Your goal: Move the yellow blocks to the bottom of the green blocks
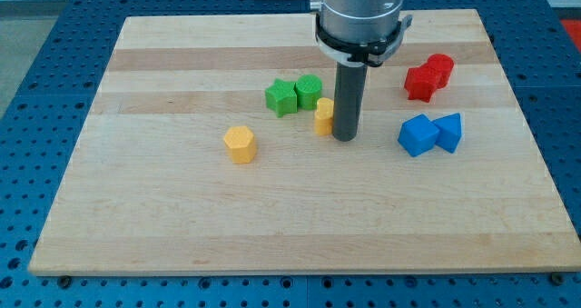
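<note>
Camera view: my tip (343, 137) sits on the pale wooden desk (163, 226), touching the right side of a small yellow block (323, 115) just below-right of the two green blocks (294, 94). No fingers here — only a rod. The yellow hexagonal block (241, 144) lies apart, lower left — probably next to be pushed right, under the greens.

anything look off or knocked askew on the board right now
Nothing looks damaged or tipped. The one loose end: the yellow hexagonal block sits alone toward the view's left, apart from the other yellow block, which is beside my tip just below the two green blocks.
</note>
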Available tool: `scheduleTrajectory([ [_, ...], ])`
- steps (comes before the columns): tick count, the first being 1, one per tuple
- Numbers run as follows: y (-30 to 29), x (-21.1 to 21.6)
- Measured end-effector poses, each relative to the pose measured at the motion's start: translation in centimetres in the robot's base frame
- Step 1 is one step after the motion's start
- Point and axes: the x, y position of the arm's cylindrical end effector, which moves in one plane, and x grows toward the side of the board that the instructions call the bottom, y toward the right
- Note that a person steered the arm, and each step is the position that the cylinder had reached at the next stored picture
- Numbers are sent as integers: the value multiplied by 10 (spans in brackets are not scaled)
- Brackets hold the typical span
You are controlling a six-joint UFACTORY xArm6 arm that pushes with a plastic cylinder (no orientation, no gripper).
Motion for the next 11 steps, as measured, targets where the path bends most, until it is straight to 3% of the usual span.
scheduleTrajectory([
  [2, -3, 8],
  [3, -30, 43],
  [4, -82, 62],
  [6, -177, 60],
  [8, -168, 34],
  [11, -101, 35],
])
